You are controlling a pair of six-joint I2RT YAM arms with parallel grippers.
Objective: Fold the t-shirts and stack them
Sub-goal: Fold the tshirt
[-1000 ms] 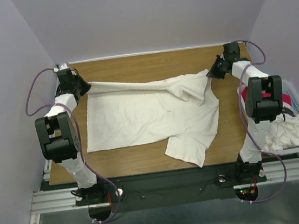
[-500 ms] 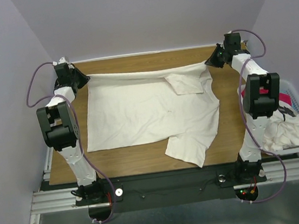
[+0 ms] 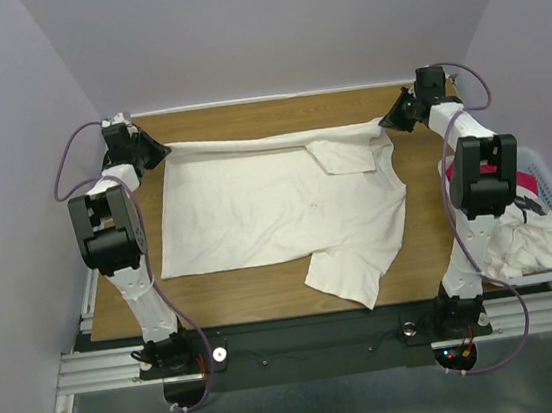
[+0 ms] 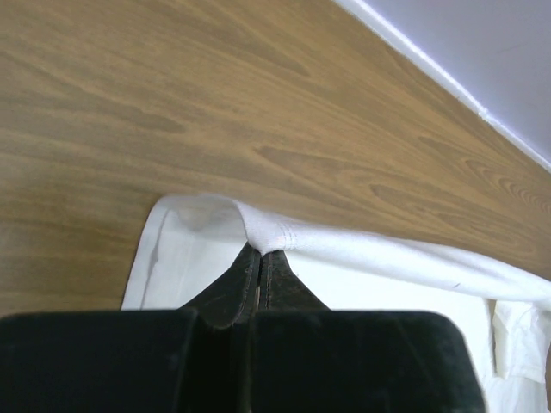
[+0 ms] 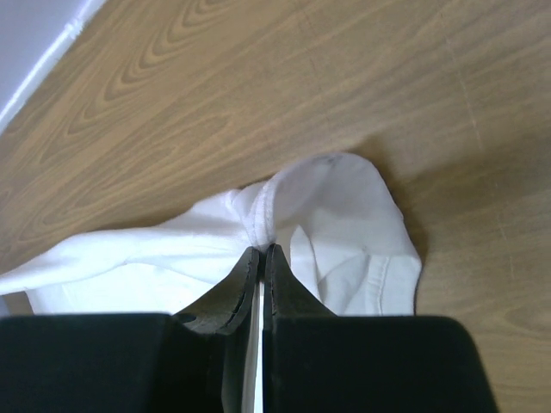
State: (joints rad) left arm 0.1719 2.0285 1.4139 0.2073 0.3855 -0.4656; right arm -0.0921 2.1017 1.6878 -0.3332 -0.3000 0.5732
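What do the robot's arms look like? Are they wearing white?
Yes. Both the left arm and the right arm have chunky black joint blocks with white wrapping on the links between. A thin purple cable loops along each. The left gripper and right gripper are black and taper to narrow tips.

You are looking at a brown wood-grain rectangular tabletop [image 3: 237, 297] standing between plain pale lilac walls [image 3: 264, 27]. Soft, even light is falling everywhere.
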